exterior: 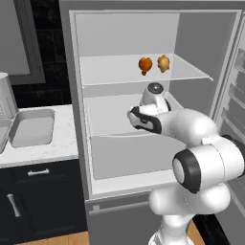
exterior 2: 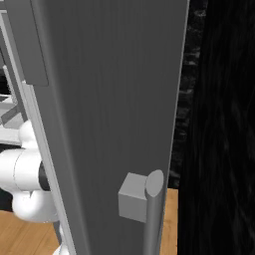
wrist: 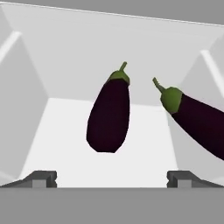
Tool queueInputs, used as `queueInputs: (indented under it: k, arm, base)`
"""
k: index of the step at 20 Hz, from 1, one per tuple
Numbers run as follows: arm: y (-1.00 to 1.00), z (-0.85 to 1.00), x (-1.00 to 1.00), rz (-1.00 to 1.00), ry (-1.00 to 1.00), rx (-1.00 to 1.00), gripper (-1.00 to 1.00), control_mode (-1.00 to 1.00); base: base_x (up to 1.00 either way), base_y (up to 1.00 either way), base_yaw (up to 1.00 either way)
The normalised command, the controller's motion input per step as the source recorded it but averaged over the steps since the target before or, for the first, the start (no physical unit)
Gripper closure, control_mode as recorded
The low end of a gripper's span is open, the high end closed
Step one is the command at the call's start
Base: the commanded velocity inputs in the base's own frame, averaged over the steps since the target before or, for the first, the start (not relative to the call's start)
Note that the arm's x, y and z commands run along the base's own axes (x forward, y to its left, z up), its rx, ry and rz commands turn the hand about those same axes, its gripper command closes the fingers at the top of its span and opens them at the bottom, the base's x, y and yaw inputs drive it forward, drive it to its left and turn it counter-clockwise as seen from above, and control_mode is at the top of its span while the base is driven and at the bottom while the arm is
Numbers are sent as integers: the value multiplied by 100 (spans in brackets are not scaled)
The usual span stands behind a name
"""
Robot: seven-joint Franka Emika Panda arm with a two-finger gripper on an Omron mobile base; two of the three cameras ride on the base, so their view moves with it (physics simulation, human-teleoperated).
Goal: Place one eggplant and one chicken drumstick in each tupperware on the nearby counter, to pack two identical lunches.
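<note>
Two dark purple eggplants lie on a white fridge shelf in the hand view: one eggplant (wrist: 109,116) straight ahead, the other eggplant (wrist: 197,118) to its right, running off the edge. My gripper (wrist: 111,178) is open with nothing between its fingers, a short way back from the middle eggplant. Two chicken drumsticks (exterior: 145,64) (exterior: 163,62) rest on the shelf above my hand. One empty tupperware (exterior: 31,127) sits on the counter (exterior: 48,153) left of the fridge. A second tupperware (exterior: 2,135) shows at the picture's left edge.
The fridge (exterior: 76,95) stands open with my arm reaching into its middle shelf. Its open door (exterior 2: 109,99) with a silver handle (exterior 2: 152,209) blocks the right base view. Dark cabinet fronts (exterior: 38,201) run under the counter. A pale ribbed object (exterior: 5,98) stands behind the tupperware.
</note>
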Motion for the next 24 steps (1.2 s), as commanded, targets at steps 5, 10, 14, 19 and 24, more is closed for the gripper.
queueInputs:
  k: [5,10,14,19,24]
  arm:
    - [0,-15,24,0,1,0,-100,-100]
    - [0,0,26,0,2,0,-100,-100]
    - [2,-8,41,0,0,0,-100,-100]
    - [2,-31,8,0,0,0,-100,-100]
    - [5,-34,1,0,0,0,-100,-100]
  base:
    - [0,0,0]
    - [0,0,0]
    - [0,0,0]
    - [0,0,0]
    - [0,0,0]
